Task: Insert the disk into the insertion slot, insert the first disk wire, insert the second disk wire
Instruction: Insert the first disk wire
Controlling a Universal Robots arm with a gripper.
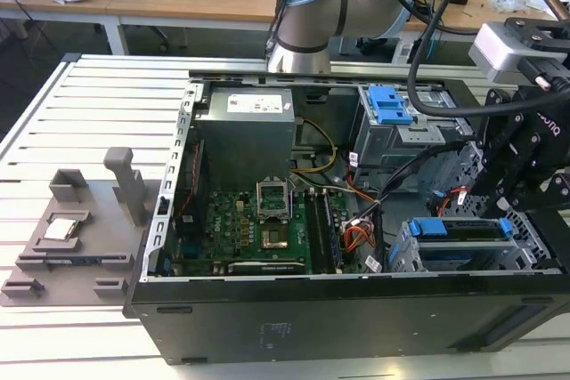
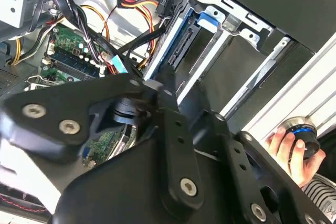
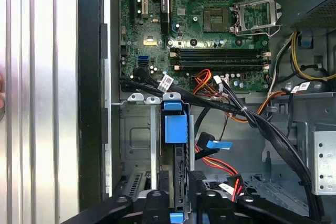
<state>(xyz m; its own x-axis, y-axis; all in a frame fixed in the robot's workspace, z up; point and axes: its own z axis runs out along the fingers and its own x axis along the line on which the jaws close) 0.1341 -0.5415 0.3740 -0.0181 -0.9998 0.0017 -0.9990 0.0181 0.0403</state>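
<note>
Nearest us, the gripper [image 3: 177, 207] hangs over the disk [image 3: 176, 128], which stands edge-on inside the insertion slot [image 3: 137, 137]; we cannot tell whether the jaws grip it. We would press straight, square to the cage walls, keeping cables [image 3: 210, 103] clear.

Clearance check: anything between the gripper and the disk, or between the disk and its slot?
Nothing visible does. In the first wrist view the gripper is right at the disk, which stands edge-on in the insertion slot. A black cable bundle runs past the slot's end, not between them.
</note>
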